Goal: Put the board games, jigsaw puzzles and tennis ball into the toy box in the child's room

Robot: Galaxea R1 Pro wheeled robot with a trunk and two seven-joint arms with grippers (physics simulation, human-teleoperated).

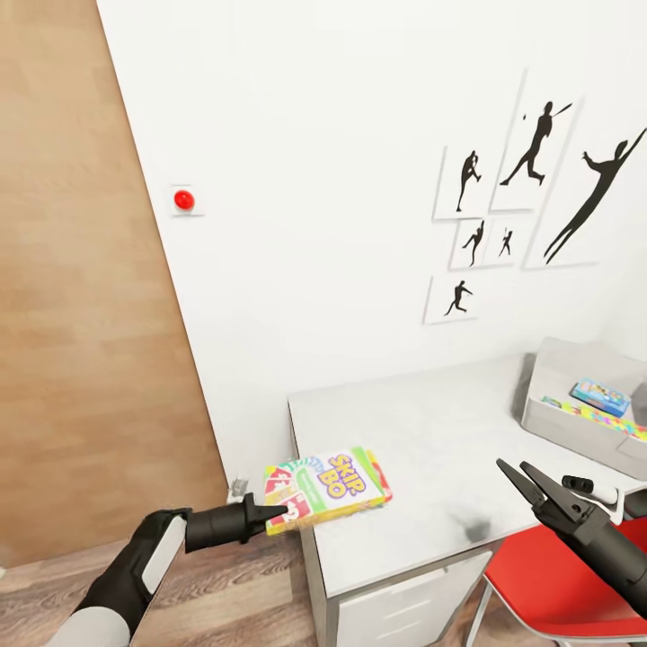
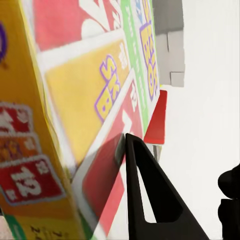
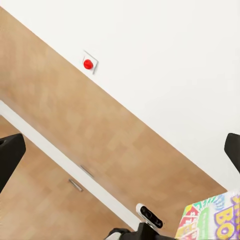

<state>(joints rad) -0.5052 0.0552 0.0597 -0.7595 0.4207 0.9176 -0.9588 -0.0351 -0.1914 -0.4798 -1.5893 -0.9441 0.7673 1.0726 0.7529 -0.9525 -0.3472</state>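
Left gripper (image 1: 270, 515) fingers pinching a Skip-Bo board game (image 1: 328, 488) over the worktop (image 1: 440, 449) corner, right gripper (image 1: 521, 478) fingers spread, toy box (image 1: 575, 422) at the far right

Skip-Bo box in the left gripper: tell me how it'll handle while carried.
The Skip-Bo box looks like flat, stiff cardboard, probably light. The left gripper pinches only one end, so it may sag or pivot. Its glossy printed face could slip.

Red wall button (image 1: 184, 199), red chair (image 1: 557, 584)
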